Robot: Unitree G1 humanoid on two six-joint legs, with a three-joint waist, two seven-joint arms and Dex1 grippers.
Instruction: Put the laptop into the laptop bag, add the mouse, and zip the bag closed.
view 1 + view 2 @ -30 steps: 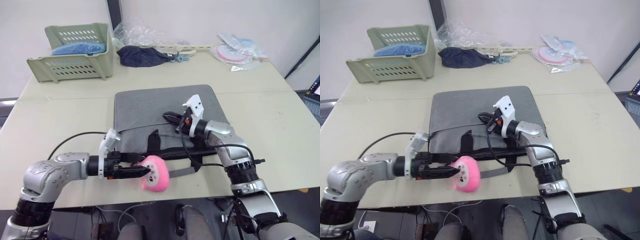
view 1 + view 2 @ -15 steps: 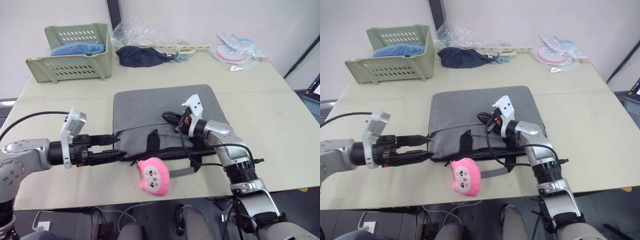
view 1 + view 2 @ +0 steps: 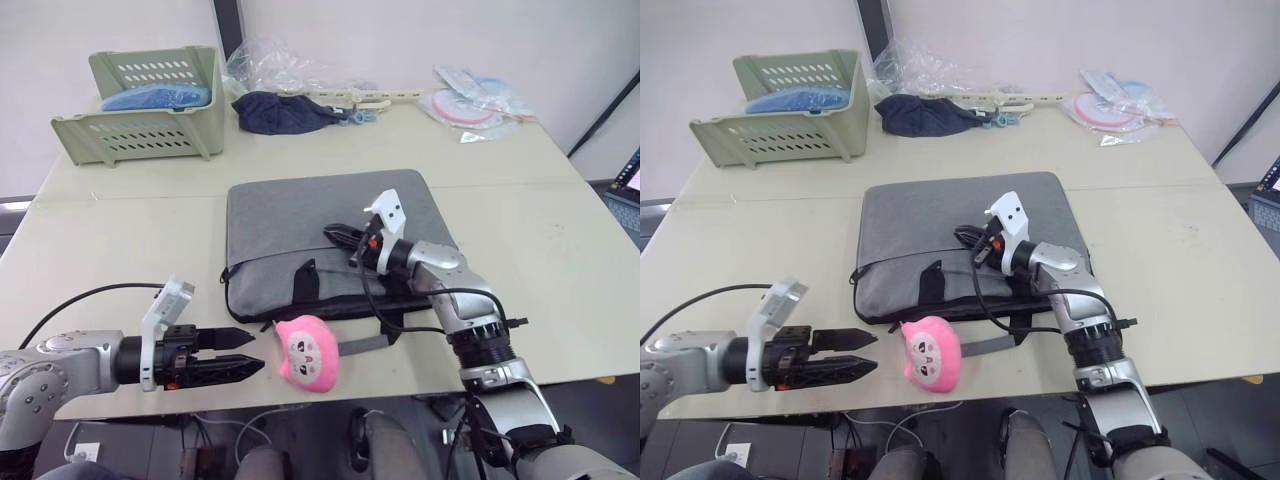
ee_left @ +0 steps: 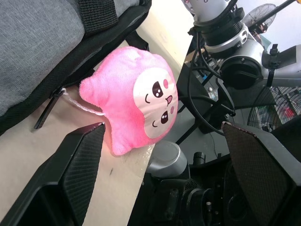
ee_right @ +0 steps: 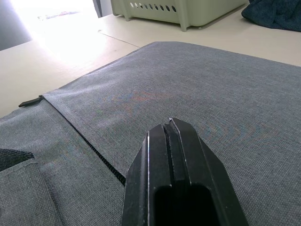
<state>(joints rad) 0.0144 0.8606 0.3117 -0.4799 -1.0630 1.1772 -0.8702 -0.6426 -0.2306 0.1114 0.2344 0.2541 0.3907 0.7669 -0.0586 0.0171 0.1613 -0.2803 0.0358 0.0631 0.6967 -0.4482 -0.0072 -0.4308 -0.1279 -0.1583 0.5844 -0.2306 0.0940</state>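
The one laptop bag (image 3: 330, 240) lies flat in the middle of the bench (image 3: 560, 270), its black-edged zipper side and strap handles facing the near edge. One pink plush with a face (image 3: 308, 350) sits just beside that side, close to the bench's near edge, tied by a thin cord to the zipper pull (image 4: 49, 107).

The left end effector (image 3: 245, 353) hovers low near the bench's front edge, to the left of the plush, its two black fingers spread apart and empty. The right end effector (image 3: 338, 235) rests over the bag's top panel with its fingers pressed together, holding nothing.

Bare bench lies wide to both sides of the bag. Along the far edge stand one green slotted basket (image 3: 150, 105), one dark navy cloth bundle (image 3: 285, 112) and some clear plastic packets (image 3: 475, 100). No writing can be read.
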